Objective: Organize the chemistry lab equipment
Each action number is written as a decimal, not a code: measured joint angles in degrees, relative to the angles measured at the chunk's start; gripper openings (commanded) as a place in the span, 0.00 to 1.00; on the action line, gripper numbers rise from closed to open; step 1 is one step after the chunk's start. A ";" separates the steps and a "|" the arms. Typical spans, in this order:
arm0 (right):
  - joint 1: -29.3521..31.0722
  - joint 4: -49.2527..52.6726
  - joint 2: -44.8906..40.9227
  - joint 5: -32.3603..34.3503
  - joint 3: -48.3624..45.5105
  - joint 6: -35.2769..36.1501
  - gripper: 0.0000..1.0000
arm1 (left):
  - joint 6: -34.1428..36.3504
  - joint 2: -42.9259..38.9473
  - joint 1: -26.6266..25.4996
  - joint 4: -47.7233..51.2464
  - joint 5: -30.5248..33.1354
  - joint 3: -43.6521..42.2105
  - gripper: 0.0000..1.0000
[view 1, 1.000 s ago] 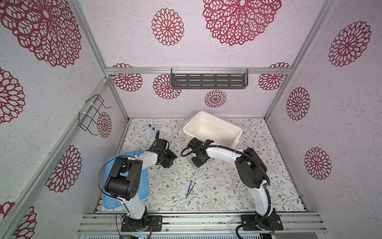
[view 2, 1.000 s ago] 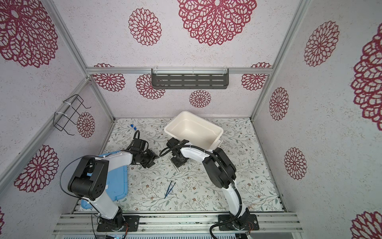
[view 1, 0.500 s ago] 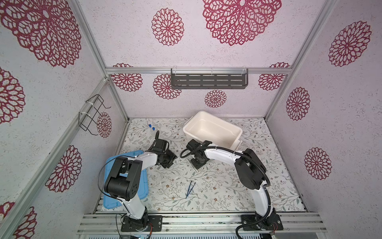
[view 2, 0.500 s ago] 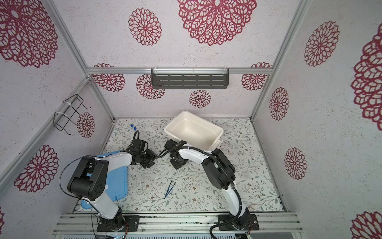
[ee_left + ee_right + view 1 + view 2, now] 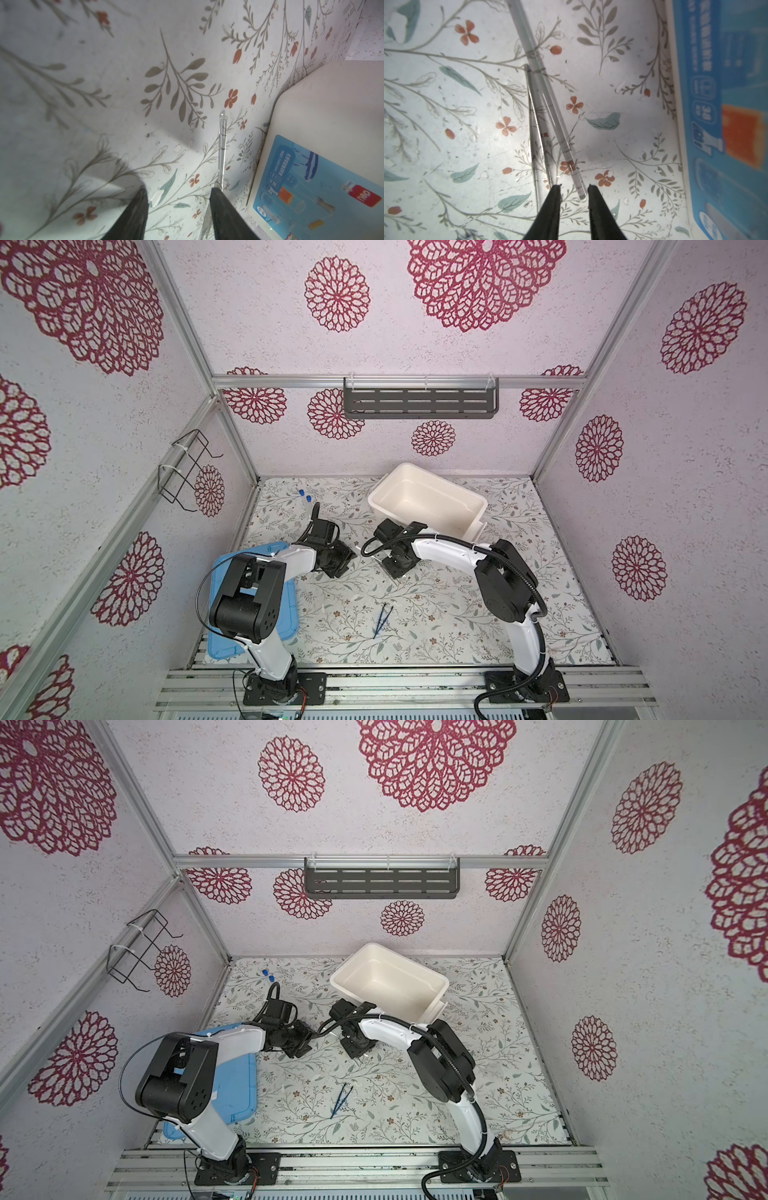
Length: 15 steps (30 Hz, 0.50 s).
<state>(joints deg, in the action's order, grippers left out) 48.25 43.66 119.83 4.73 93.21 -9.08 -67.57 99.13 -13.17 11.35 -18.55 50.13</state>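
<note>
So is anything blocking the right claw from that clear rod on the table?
Nothing visible. The right claw stands open around the near end of the clear rod. Only a thin silvery tool lies alongside, meeting it farther along.

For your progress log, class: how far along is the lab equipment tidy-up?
Done: nothing evident; the white tub looks empty. In hand: the open right gripper straddles the clear rod, not gripping. Remaining: that rod, the silvery tool, dark blue tweezers and two blue-capped tubes.
</note>
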 measured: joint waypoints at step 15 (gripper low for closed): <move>-3.26 7.74 3.80 -7.93 9.88 10.03 0.31 | -1.36 1.77 0.07 4.46 1.09 5.88 0.55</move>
<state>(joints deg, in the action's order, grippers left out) 44.99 51.40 123.63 -3.20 103.09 0.95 -68.93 100.90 -13.10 15.81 -17.45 56.01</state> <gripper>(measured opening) 0.308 0.552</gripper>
